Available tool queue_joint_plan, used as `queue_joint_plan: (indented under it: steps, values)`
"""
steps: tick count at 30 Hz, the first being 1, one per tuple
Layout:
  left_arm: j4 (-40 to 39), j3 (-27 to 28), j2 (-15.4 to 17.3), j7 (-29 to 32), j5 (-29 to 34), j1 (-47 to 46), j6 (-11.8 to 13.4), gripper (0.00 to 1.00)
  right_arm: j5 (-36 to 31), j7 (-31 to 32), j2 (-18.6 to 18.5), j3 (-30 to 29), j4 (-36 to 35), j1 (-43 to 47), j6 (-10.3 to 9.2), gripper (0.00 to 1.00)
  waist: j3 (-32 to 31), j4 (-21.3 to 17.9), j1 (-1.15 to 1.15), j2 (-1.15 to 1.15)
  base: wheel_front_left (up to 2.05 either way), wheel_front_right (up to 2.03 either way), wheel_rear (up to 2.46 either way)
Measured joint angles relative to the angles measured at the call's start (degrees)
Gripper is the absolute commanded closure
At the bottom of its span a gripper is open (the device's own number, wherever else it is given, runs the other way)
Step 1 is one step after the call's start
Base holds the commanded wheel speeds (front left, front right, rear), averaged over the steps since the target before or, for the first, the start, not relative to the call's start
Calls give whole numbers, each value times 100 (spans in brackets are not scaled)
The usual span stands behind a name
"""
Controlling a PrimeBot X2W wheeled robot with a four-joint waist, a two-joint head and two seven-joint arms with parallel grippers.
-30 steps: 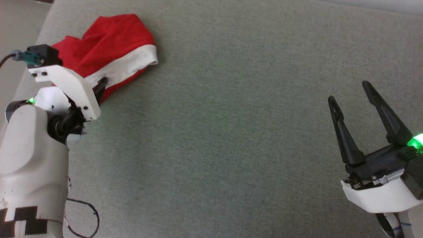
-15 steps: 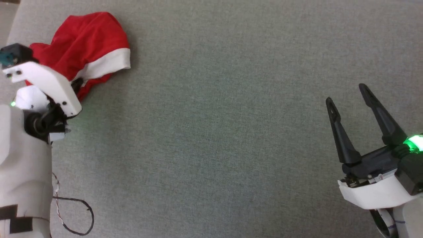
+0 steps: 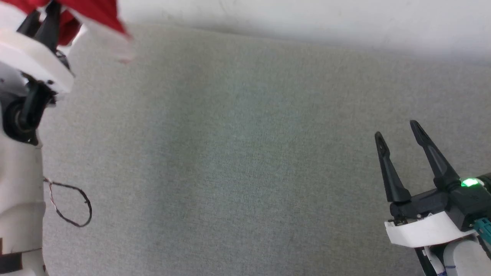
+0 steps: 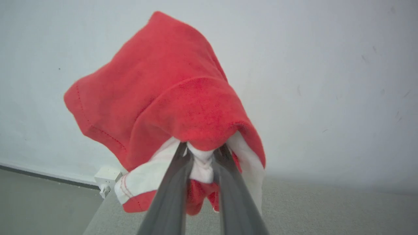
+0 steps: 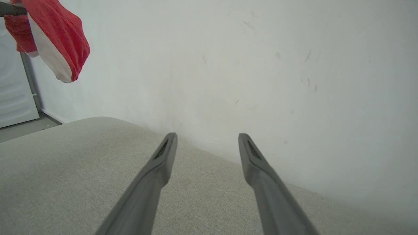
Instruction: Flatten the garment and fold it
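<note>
two left fingers, near-shut, pinch garment

A worktop covered in grey-green woven fabric runs up to a plain white wall, lightly scuffed and speckled. Beyond the worktop's rounded corner lies a grey floor, with a dark skirting strip at the wall's foot and a small white socket box just above it. A white unit stands aside. The light is soft and even.
</note>
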Motion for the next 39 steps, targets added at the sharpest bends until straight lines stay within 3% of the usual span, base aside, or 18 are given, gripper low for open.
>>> queue_joint_plan:
  steps: [3,8,16,24,29,30,31,39]
  values:
    - [-490,-330,9,-110,48,8,-2,100,-45,0,110,-122,92,63,0,0,-253,-16,0,0,0,0,0]
    - [-1137,-886,-296,-59,-111,161,-7,100,-92,-1,257,-249,250,173,0,0,-614,-142,-1,0,0,0,0]
    - [-1482,-1902,-846,43,-305,866,-9,100,-149,16,336,-212,483,217,-1,0,-872,-738,1,0,0,0,0]
    - [-430,-2552,-1684,-697,-255,1763,16,100,-81,116,336,30,726,228,0,0,-831,-1567,1,0,0,0,0]
    - [679,-2952,-1744,-1269,240,1915,55,100,-29,107,333,46,812,227,0,0,-683,-1990,1,0,0,0,0]
    - [861,-2987,-1748,-1382,309,1913,69,58,-19,107,331,44,833,227,0,0,-640,-2047,1,0,0,0,0]
    - [1034,-3030,-1753,-1494,394,1908,123,0,-5,104,326,43,849,226,0,0,-590,-2092,1,0,0,0,0]
    - [1768,-3166,-1834,-2179,581,1780,209,0,29,67,331,34,1043,224,0,0,-431,-2134,2,0,0,0,0]
